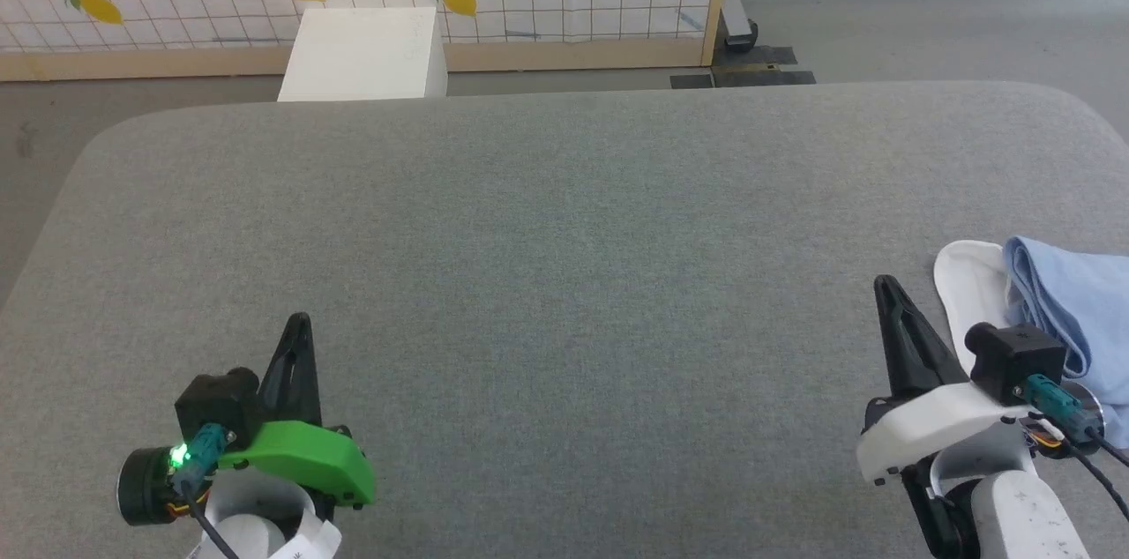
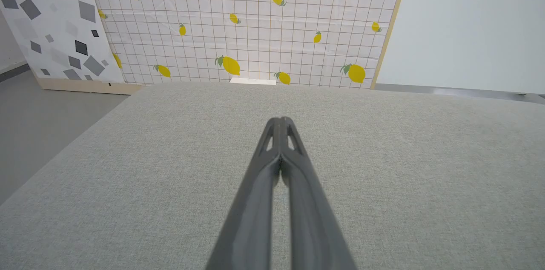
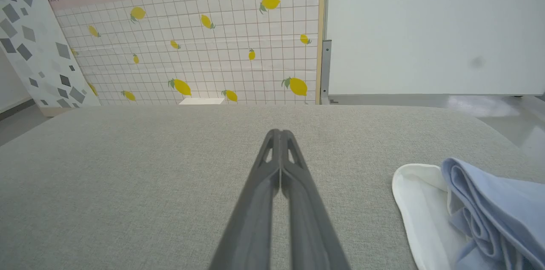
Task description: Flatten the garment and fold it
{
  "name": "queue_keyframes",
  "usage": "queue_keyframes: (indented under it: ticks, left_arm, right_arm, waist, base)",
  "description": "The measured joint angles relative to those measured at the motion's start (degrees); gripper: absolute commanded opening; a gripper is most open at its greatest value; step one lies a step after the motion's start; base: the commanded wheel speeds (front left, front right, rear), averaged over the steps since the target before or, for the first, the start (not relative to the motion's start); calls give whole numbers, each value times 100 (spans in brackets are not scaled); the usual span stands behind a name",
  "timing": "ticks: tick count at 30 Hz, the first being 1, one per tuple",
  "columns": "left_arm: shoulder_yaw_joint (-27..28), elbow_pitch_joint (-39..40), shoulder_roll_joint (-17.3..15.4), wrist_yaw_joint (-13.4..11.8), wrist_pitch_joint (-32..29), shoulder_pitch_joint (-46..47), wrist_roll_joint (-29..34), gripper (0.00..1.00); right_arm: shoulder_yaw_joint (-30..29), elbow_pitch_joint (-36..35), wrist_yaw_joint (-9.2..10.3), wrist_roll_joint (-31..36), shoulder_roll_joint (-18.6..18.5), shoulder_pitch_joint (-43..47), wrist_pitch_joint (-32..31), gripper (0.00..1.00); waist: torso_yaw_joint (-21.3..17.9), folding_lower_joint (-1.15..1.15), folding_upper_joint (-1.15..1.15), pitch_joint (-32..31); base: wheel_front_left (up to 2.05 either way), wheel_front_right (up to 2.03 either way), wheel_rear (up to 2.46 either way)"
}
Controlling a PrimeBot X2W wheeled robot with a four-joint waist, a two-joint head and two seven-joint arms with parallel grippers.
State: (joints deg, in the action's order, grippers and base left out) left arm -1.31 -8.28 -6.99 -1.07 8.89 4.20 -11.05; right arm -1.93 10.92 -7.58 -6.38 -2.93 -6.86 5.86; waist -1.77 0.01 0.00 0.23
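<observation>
While the left gripper (image 1: 299, 321) and right gripper (image 1: 882, 284) both sit clenched on nothing, the light blue shirt (image 1: 1072, 299) lies bunched at the right edge of the grey padded table (image 1: 529, 233), just beside the right gripper, a white tray under it toward the middle. To begin well, the right jaws should likely part, pinch one layer, not the whole wad, and draw it to the bare centre.

surface: grey fabric-covered table (image 1: 547, 215) | load: a bunched light blue shirt (image 1: 1080, 303) is seen at its right edge
</observation>
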Motion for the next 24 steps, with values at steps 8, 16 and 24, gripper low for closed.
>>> queue_keyframes:
  ticks: [8,16,24]
  left_arm:
    - [13,91,35,2,-101,-17,151,0]
    - [25,167,93,2,-177,-68,252,0]
    - [38,249,122,27,-277,-83,312,0]
  right_arm:
    - [18,-104,0,69,0,99,-58,0]
    - [35,-209,0,141,0,114,-116,0]
    - [56,-309,0,200,0,219,-182,0]
  waist:
    - [18,0,0,-2]
    - [36,0,0,-5]
    - [54,0,0,-7]
  base:
    - [0,0,0]
    - [0,0,0]
    - [0,0,0]
